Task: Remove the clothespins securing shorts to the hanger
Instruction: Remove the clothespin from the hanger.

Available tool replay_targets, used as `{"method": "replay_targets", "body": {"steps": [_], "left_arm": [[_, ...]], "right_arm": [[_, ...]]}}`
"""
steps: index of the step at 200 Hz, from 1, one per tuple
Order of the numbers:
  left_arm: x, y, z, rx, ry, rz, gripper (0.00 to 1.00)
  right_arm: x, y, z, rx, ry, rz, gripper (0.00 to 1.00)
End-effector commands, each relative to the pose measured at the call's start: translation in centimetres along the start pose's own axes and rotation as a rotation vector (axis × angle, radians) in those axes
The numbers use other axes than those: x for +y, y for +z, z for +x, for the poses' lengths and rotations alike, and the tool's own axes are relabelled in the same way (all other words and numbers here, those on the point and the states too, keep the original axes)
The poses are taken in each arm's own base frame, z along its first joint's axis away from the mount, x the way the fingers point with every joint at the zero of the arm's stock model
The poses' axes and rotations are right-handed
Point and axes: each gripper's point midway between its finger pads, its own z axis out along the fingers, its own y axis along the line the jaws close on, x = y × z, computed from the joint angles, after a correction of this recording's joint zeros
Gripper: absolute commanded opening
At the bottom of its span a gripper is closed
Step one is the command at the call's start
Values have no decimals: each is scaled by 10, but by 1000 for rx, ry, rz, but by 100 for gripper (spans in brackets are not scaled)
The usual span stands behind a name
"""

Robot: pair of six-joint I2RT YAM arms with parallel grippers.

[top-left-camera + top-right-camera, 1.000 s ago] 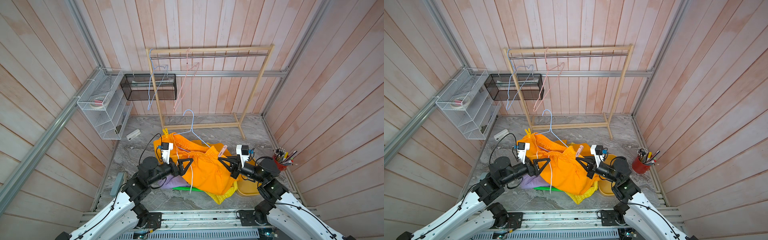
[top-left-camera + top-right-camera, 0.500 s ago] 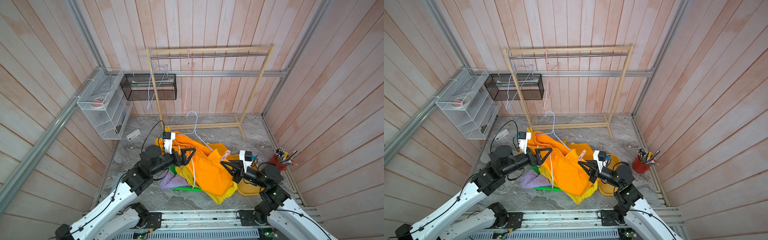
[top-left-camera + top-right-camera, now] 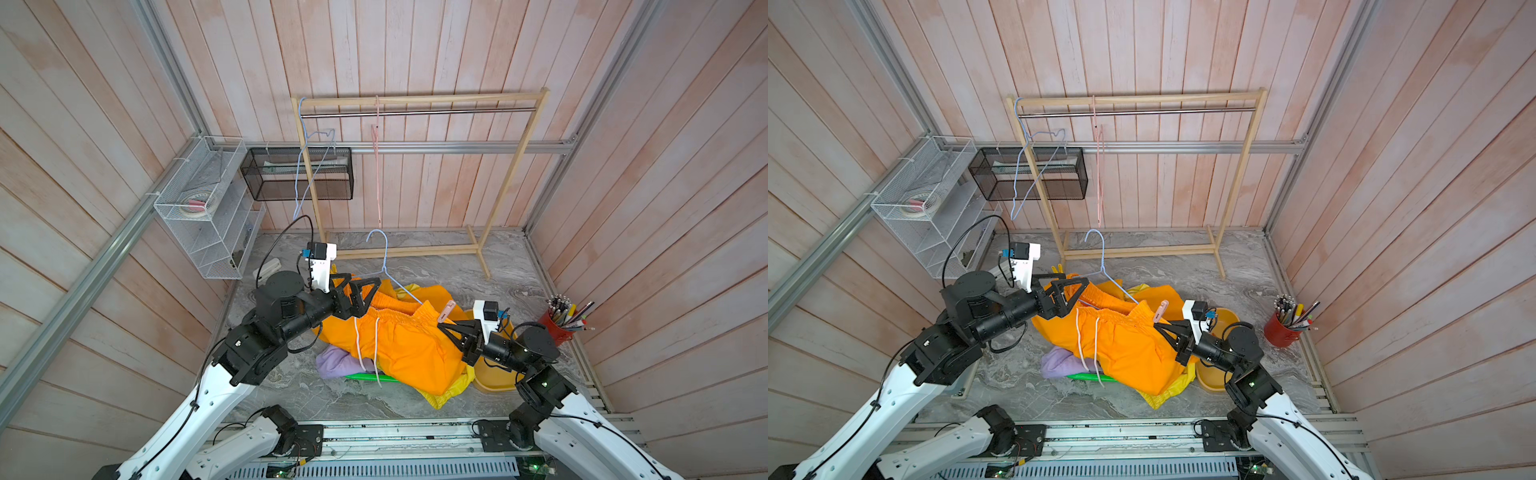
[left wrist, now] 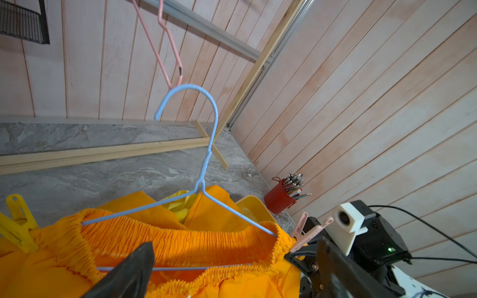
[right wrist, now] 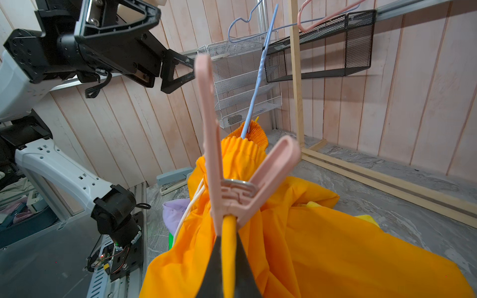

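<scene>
Grey marble surface (image 3: pixel 436 270), wood-panelled walls: the left gripper (image 3: pixel 362 286) is seen with jaws spread wide and empty at the gathered waistband of the orange shorts (image 3: pixel 399 345), near the yellow clothespin (image 4: pixel 18 227). The right gripper (image 5: pixel 228 240) is clamped tight on a fold of orange fabric directly under the pink clothespin (image 5: pixel 224 180), which is clipped on the waistband at the end of the blue hanger (image 4: pixel 206 165). The orange shorts are draped mid-surface over the lilac shorts (image 3: pixel 336 361) and yellow shorts (image 3: pixel 440 399).

Wooden rack (image 3: pixel 419 99) at back wall: black mesh basket (image 3: pixel 299 183) and white wire shelf (image 3: pixel 208 216) left of it, red pen cup (image 3: pixel 555 328) right-front.
</scene>
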Motion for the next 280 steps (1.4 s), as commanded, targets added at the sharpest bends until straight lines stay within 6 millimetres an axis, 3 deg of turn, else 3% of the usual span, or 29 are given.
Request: {"method": "replay_targets", "body": {"steps": [1,27,78,117,205,280], "left_arm": [[5,2,13,43,14,4,100],[-4,16,20,51,-20,92,100],[-2,58,46,84,-195,213,100],[-1,73,51,47,-279,289,100],[9,86,35,-48,-318,255,73],[20,99,36,-59,-336,210,41]], "right_arm": [[6,-1,-17,-55,-48,-14,0],[5,0,-16,-54,-47,-12,0],[7,0,-17,-58,-46,-18,0],[7,-1,-16,-61,-48,-18,0],[9,1,-10,-38,-57,-27,0],[16,4,-9,-27,-75,-43,0]]}}
